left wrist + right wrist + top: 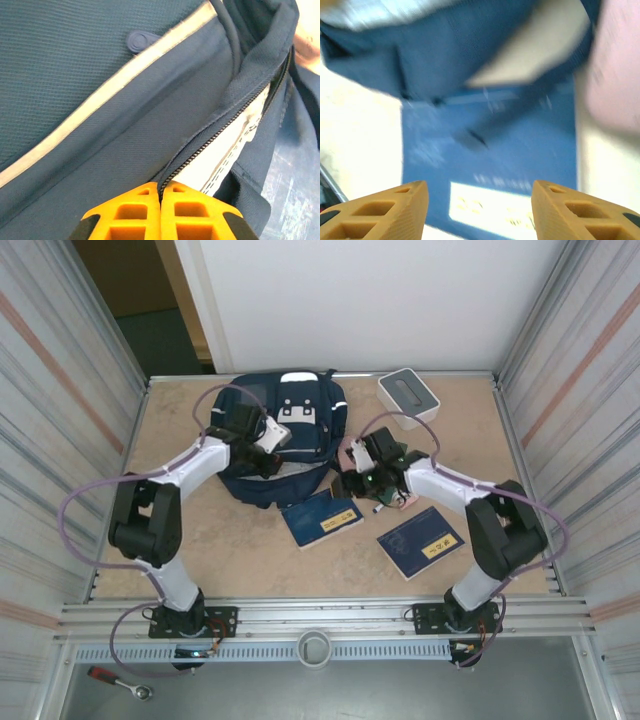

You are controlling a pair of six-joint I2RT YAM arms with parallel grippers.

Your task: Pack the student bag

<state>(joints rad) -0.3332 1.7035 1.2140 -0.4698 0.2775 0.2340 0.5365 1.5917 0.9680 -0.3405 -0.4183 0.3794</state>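
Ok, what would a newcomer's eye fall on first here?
The navy student bag lies at the table's far middle, the left gripper shut at its open zipper, pale lining showing. Nearer, two navy booklets with yellow labels lie flat, the open right gripper hovering over the one beside the bag.

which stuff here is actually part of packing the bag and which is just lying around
Part of the job:
- student bag, left hand shut on its zip edge
- near navy booklet, right hand open over it
- far navy booklet, probably to pack too

Seemingly just lying about:
- white box
- ratchet wrench, off the table
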